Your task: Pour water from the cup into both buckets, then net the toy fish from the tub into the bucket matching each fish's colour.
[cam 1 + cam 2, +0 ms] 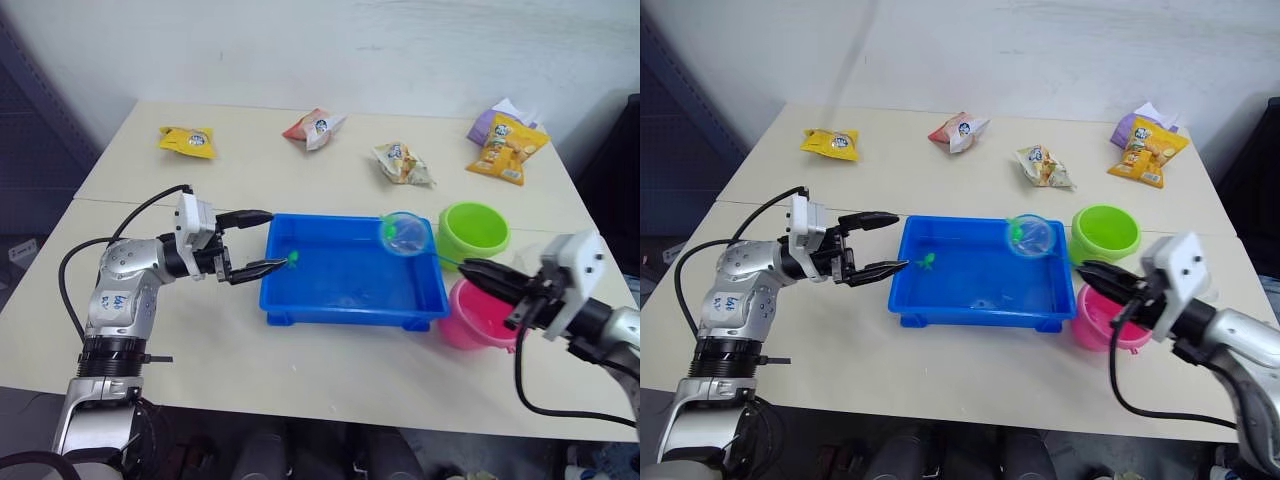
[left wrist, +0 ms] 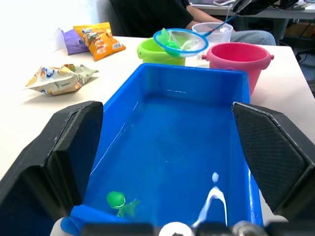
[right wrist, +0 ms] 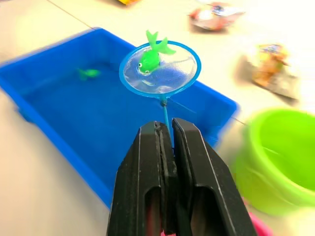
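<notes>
The blue tub (image 1: 340,318) sits mid-table with a green toy fish (image 1: 295,258) at its left end. My left gripper (image 1: 278,240) is open, its fingers above that end's wall. My right gripper (image 1: 468,268) is shut on the thin handle of the net (image 1: 405,234). The net hangs above the tub's far right corner with a green fish (image 3: 149,56) in its mesh. Beside the net stands the lime green bucket (image 1: 473,232). The pink bucket (image 1: 478,315) is nearer, under my right gripper. A clear cup (image 2: 212,30) shows to the right of the buckets.
Snack bags lie across the far half of the table: yellow (image 1: 187,141), red and white (image 1: 314,126), pale (image 1: 402,163), orange (image 1: 508,148) and purple (image 1: 490,122). A person in dark clothes (image 2: 147,14) sits beyond the table's right side.
</notes>
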Motion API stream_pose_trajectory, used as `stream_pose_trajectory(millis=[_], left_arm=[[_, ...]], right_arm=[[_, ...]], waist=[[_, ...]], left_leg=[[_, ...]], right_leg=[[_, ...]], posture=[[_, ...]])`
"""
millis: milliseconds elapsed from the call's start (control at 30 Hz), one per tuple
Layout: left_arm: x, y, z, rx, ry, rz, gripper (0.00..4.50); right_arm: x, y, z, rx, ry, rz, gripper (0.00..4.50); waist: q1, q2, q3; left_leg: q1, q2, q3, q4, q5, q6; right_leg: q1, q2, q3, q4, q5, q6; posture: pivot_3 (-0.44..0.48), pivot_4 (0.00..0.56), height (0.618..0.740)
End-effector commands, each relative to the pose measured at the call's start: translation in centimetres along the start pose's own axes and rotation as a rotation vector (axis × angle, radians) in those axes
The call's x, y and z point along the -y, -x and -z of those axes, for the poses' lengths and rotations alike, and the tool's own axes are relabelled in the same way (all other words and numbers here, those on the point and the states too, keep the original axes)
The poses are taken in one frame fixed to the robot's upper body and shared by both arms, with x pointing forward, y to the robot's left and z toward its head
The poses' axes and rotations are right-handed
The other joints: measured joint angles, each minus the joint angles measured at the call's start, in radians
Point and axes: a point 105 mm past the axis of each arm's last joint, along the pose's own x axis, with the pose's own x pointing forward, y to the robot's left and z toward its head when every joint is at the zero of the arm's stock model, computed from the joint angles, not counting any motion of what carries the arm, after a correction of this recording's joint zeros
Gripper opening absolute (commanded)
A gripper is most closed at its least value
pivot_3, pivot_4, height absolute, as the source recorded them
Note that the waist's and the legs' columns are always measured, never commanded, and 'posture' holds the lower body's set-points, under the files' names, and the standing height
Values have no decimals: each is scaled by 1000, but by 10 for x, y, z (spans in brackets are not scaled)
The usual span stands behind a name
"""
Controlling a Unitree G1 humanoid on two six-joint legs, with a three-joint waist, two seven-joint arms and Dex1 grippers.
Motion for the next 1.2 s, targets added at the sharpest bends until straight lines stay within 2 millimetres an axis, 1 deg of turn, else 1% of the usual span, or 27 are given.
stream_pose_trajectory(millis=[33,167,233,333,400,467,533,567,633,733,800,867,933,1000,1067,1133,1200], left_arm=[[2,-10,-16,63,-27,20,4492],[2,-19,-20,63,-23,25,4492],[2,-22,-21,62,-23,25,4492],[3,-22,-21,64,-24,25,4492],[4,-22,-23,81,-23,25,4492],[4,-22,-24,93,-22,22,4492],[5,-22,-24,96,-21,22,4492],[5,-21,-24,97,-21,21,4492],[5,-21,-24,99,-22,21,4492],[5,-21,-25,103,-22,19,4492],[6,-22,-25,107,-20,20,4492],[6,-23,-24,110,-19,20,4492],[6,-24,-24,114,-14,17,4492],[8,-24,-21,111,2,23,4492],[10,-25,-18,104,10,33,4492],[10,-24,-17,100,5,28,4492],[8,-21,-17,95,2,10,4492]], right_arm=[[24,13,-9,12,94,85,0],[56,18,-8,2,224,221,0],[63,18,-7,0,277,249,0],[70,16,-4,-38,433,265,0],[77,16,0,-93,602,290,0],[82,15,0,-110,729,307,0],[86,14,-2,-108,843,319,0],[87,13,-3,-122,932,315,0],[87,13,0,-138,1058,295,0],[90,15,2,-131,1150,304,0],[87,15,6,-146,1298,256,0],[85,15,5,-134,1430,229,0],[86,16,10,-147,1502,216,0],[87,17,19,-154,1510,203,0],[87,18,18,-107,1518,231,0],[86,17,9,-45,1524,272,0],[84,14,-2,32,1426,315,0]], waist=[[-1,0,0],[-2,0,0],[-1,0,0],[-2,0,0],[-2,0,0],[-1,0,0],[-3,0,0],[-3,0,0],[-2,0,0],[-2,0,0],[-2,0,0],[-3,0,0],[-3,0,0],[-4,0,0],[-4,0,0],[-4,0,0],[-6,0,0]], left_leg=[[0,0,0,0,0,0],[0,0,0,0,0,0],[1,0,0,1,1,-1],[1,0,1,1,1,-1],[1,0,1,1,1,-1],[1,0,1,2,1,-1],[1,0,2,2,1,-1],[1,0,2,2,1,-1],[1,0,2,2,1,-2],[1,0,2,2,2,-2],[1,0,2,3,2,-2],[1,0,2,3,2,-2],[1,0,2,3,2,-3],[1,0,2,3,2,-3],[2,0,2,3,2,-4],[2,0,3,3,2,-4],[2,0,3,3,3,-4]], right_leg=[[0,0,0,0,0,0],[0,1,0,0,0,0],[0,1,0,0,0,0],[0,1,1,0,0,0],[0,1,1,1,0,0],[0,1,1,1,0,0],[0,1,1,0,0,0],[0,1,1,0,0,0],[0,1,1,0,0,0],[0,1,1,0,0,0],[0,1,1,0,0,0],[0,1,1,0,0,0],[0,1,2,0,0,0],[0,1,2,0,0,0],[0,2,2,0,0,0],[0,2,2,0,0,0],[0,2,2,0,0,0]], posture=[[0,150,740],[0,150,740],[0,150,740],[0,150,740],[0,150,740],[0,150,740],[0,150,740],[0,150,740],[0,150,740],[0,150,740],[0,150,740],[0,150,740],[0,150,740],[0,150,740],[0,150,740],[0,150,740],[0,150,740]])
